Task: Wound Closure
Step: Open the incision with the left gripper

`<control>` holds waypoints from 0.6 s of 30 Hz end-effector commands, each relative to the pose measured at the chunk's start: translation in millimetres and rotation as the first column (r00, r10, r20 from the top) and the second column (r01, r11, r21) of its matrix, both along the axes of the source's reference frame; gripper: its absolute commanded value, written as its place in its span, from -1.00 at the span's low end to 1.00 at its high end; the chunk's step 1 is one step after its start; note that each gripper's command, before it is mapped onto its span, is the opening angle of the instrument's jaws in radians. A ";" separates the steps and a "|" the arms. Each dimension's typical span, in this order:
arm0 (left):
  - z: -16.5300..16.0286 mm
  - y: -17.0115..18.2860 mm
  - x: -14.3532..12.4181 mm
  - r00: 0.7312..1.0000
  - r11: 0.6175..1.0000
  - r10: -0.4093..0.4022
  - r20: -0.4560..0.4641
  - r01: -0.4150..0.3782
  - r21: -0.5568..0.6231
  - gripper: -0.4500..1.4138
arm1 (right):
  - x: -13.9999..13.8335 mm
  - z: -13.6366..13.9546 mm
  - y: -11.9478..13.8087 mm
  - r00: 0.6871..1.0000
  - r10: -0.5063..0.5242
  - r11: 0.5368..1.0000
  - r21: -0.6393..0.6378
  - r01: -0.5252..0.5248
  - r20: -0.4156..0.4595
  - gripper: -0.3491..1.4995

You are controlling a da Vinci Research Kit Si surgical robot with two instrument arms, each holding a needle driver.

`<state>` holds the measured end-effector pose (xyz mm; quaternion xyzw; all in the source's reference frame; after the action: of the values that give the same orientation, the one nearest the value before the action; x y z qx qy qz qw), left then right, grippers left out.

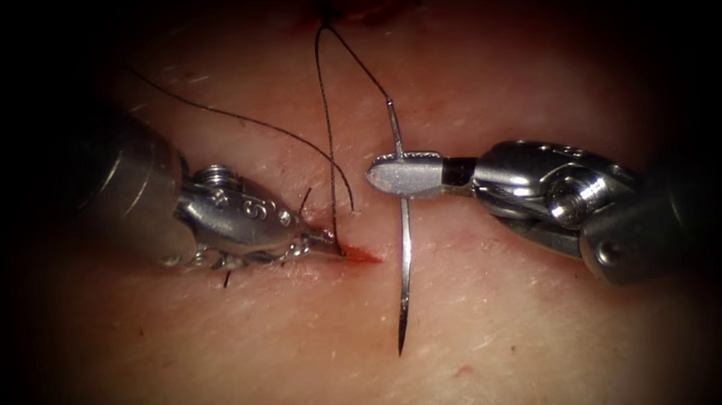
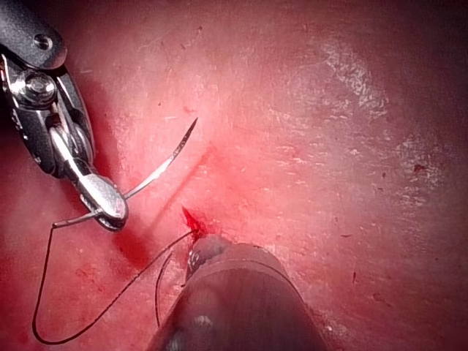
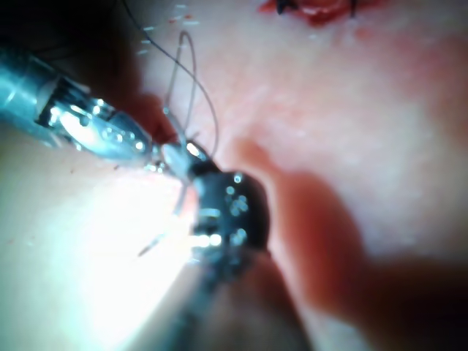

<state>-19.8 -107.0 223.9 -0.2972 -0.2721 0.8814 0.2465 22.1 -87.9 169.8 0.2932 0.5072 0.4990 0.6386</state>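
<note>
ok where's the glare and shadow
Endoscope view: dark rim, glint on the right tool, shut on the needle toward its thread end, clear of the tissue; left tool: hold unclear. Left wrist view: needle shadow on tissue. Right wrist view: strong glare.

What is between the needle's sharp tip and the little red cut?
Nothing visible. The right claw holds the needle about a third of the way from its thread end, clear of the tissue, just right of the cut. The left claw and the thread are at the cut's other side.
</note>
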 end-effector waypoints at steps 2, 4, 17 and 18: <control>0.4 -1.2 -1.4 1.000 1.000 0.014 0.007 -0.014 0.011 -1.00 | 0.8 0.1 -1.3 1.000 -0.004 1.000 -0.006 0.004 -0.001 -1.00; 0.8 -1.0 -1.7 1.000 0.999 0.028 0.003 -0.029 0.022 -1.00 | 0.8 0.1 -1.3 1.000 -0.006 1.000 -0.012 0.006 0.000 -1.00; 3.1 1.2 -2.3 0.954 0.932 0.297 0.029 -0.297 0.209 -1.00 | 0.9 0.3 -1.7 1.000 -0.017 0.999 -0.042 0.017 0.004 -1.00; 3.2 1.1 -2.2 0.946 0.909 0.318 0.067 -0.325 0.260 -1.00 | 1.0 0.3 -1.7 1.000 -0.017 0.999 -0.042 0.017 0.004 -1.00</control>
<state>-21.0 -104.5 227.2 -0.2213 -0.4524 0.8547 0.1256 22.2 -88.2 170.0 0.2791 0.5151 0.4813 0.6520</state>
